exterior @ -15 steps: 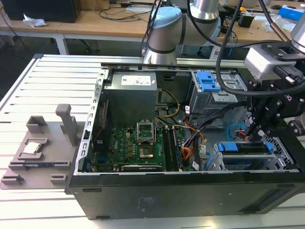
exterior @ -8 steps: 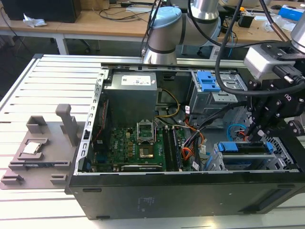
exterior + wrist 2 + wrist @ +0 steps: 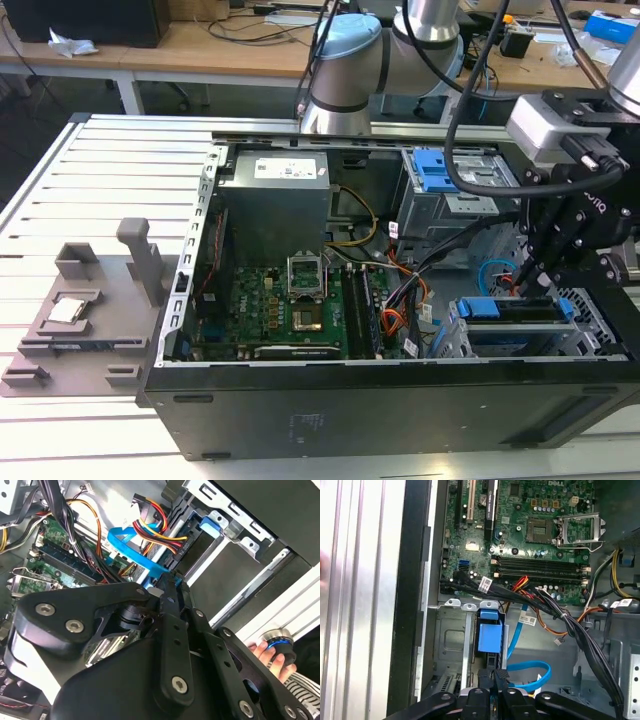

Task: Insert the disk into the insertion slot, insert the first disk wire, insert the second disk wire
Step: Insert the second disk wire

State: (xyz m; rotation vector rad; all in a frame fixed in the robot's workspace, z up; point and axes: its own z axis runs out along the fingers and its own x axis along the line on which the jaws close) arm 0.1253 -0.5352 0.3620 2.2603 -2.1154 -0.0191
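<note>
Black jointed-metal gripper, closed on the plug end of a flat, glossy blue wire as best judged. Just beyond, the disk in its smooth blue plastic caddy sits in the slot, a cage of dull stamped sheet metal. Step in hand: second wire. Seating it calls for squaring plug to port. Beyond, the green board.

slatted alu table: open pc case, grey fixture.

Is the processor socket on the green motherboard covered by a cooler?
No, the processor socket on the green motherboard lies bare.
</note>
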